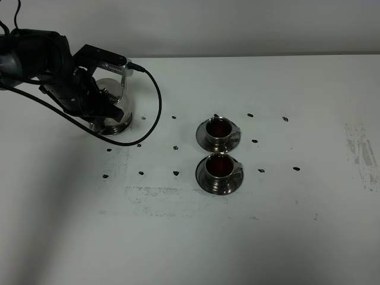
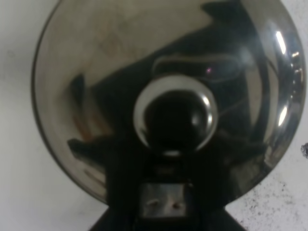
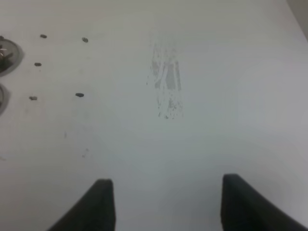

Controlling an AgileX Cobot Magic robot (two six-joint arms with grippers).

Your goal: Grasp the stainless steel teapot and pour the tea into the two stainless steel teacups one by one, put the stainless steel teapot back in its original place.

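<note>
The stainless steel teapot (image 1: 117,111) stands upright on the white table at the far left. My left gripper (image 1: 105,105) is shut on its handle from above. In the left wrist view the teapot's domed lid (image 2: 96,72) and round knob (image 2: 175,118) fill the picture. The two stainless steel teacups stand on saucers at mid-table, one farther (image 1: 218,128) and one nearer (image 1: 218,168). Both hold reddish-brown tea (image 1: 219,166). My right gripper (image 3: 168,207) hangs open over bare table with nothing between its fingers. It does not show in the exterior view.
Small black marks (image 1: 176,173) dot the table around the cups and the pot. A black cable (image 1: 158,101) loops from the left arm to the table beside the pot. A scuffed grey patch (image 1: 362,155) lies at the right edge, and the saucers' rims (image 3: 7,55) show in the right wrist view.
</note>
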